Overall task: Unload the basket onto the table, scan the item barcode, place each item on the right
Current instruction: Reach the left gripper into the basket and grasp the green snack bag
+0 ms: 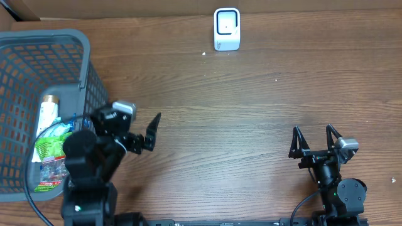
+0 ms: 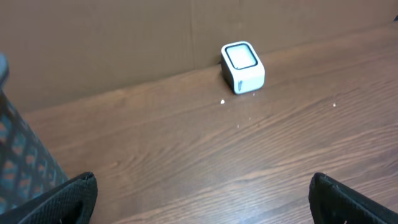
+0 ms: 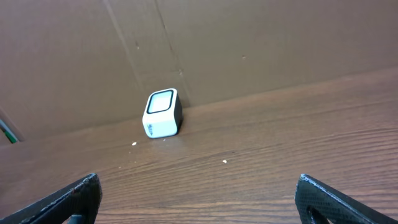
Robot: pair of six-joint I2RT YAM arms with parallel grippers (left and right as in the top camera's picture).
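**Scanner.** The barcode scanner [image 1: 227, 29] is a small white box with rounded corners. A dark-framed window is set in its face, and the right wrist view shows a dark side panel. It stands upright on the wooden table [image 1: 251, 94], at the far edge, against a brown cardboard wall [image 3: 249, 43].

**Items.** The items lie in a grey mesh basket [image 1: 83, 59], well apart from the scanner, to its left and nearer the robot.
- A white tube [image 1: 48, 110] with a tan cap lies at the top of the pile.
- A green packet [image 1: 50, 141] lies below the tube.
- A clear packet [image 1: 45, 174] with red and blue print lies nearest the robot.
- No barcode can be made out on any of them.

**Obstructions.** The basket's mesh wall stands between the items and the scanner. The left arm overlaps the basket's near corner. Small white crumbs [image 1: 203, 53] lie on the table just beside the scanner, on its near left.

**Pincers.**
- The left gripper [image 1: 129, 122] is released, with its jaws spread wide. It grasps nothing and sits beside the basket wall, well short of the scanner.
- The right gripper [image 1: 312, 135] is also released and grasps nothing. It is above bare table to the near right of the scanner, well apart from it.
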